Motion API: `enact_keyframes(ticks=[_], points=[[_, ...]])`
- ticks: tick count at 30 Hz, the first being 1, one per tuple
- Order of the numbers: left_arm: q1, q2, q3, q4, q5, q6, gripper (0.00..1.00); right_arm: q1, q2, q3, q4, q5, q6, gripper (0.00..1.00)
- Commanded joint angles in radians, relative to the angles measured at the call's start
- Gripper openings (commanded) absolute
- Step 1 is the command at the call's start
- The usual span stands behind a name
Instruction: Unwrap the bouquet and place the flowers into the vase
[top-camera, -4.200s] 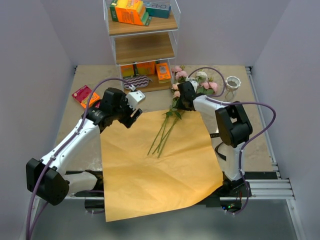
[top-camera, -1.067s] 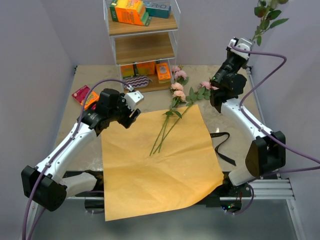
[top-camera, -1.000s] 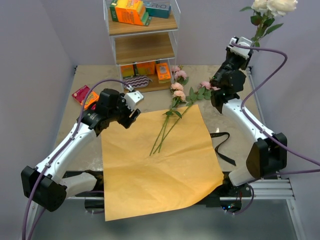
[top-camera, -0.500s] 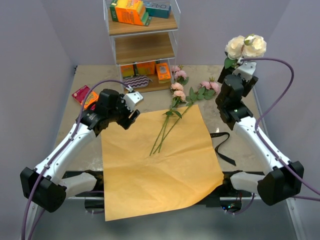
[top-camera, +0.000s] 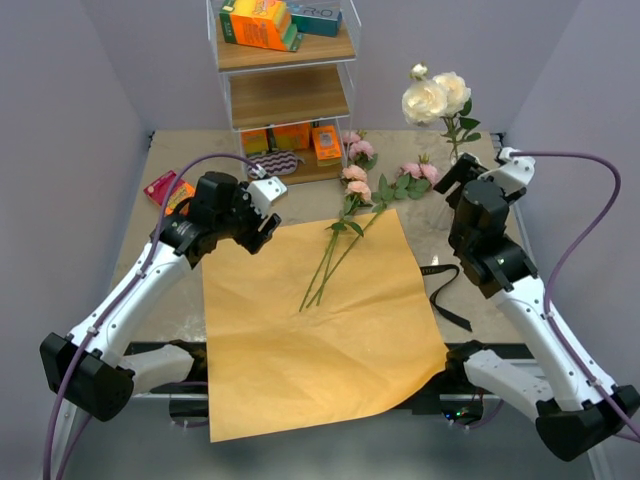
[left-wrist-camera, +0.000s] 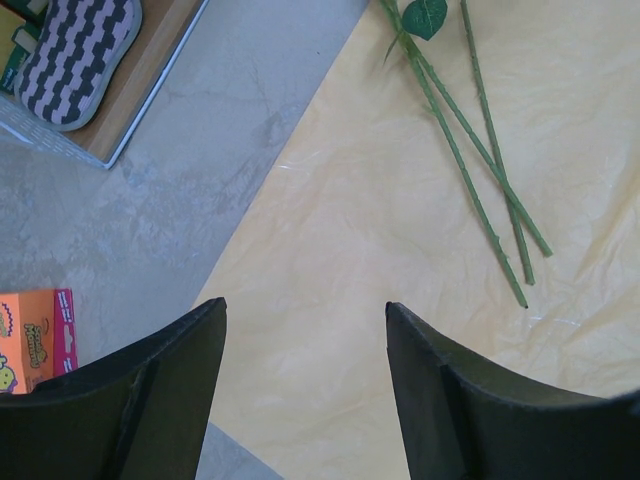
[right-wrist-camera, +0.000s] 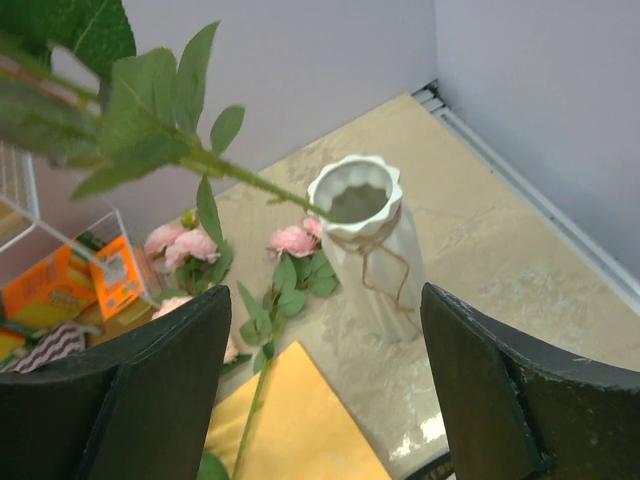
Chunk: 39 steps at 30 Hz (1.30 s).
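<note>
Top view looks down from behind over the whole table (top-camera: 300, 205). Left wrist looks down at a slant, close over the paper (left-wrist-camera: 350, 260) both share; right wrist faces the vase (right-wrist-camera: 370, 250).

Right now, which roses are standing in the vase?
The cream-white roses: their stem runs into the vase, while the pink roses lie flat on the table.

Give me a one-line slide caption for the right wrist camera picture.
Open right gripper facing the white vase, a leafy stem leaning into its mouth, pink roses lying behind.
</note>
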Motion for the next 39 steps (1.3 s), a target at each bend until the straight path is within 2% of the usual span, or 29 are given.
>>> enact_keyframes(ticks=[1, 4, 7, 11, 16, 20, 23, 29, 34, 39], points=[[0.005, 0.001, 0.041, 0.007, 0.008, -0.018, 0.69, 0.076, -0.075, -0.015, -0.113, 0.04, 0.11, 0.76], [0.005, 0.006, 0.046, 0.004, 0.006, -0.02, 0.69, 0.144, -0.124, -0.049, -0.153, 0.017, 0.156, 0.68], [0.007, 0.006, 0.051, 0.003, 0.006, -0.02, 0.69, 0.24, -0.106, -0.087, -0.216, 0.012, 0.231, 0.65], [0.005, 0.007, 0.051, 0.007, -0.001, -0.027, 0.69, 0.354, -0.04, -0.154, -0.225, 0.011, 0.343, 0.53], [0.005, 0.004, 0.041, 0.017, -0.013, -0.024, 0.7, 0.391, 0.124, -0.227, -0.133, -0.006, 0.438, 0.44], [0.005, -0.005, 0.032, 0.024, -0.015, -0.02, 0.7, 0.391, 0.288, -0.236, -0.047, 0.02, 0.521, 0.44], [0.005, -0.011, 0.026, 0.03, -0.023, -0.015, 0.7, 0.389, 0.478, -0.167, -0.027, 0.05, 0.561, 0.48], [0.005, -0.034, 0.017, 0.029, -0.027, -0.003, 0.7, 0.385, 0.83, 0.141, -0.234, 0.118, 0.703, 0.48], [0.005, -0.06, -0.012, 0.035, -0.035, 0.006, 0.72, 0.366, 0.894, 0.16, -0.15, 0.114, 0.695, 0.5], [0.005, -0.066, -0.026, 0.035, -0.043, 0.009, 0.72, 0.334, 0.976, 0.212, -0.191, 0.113, 0.725, 0.5]])
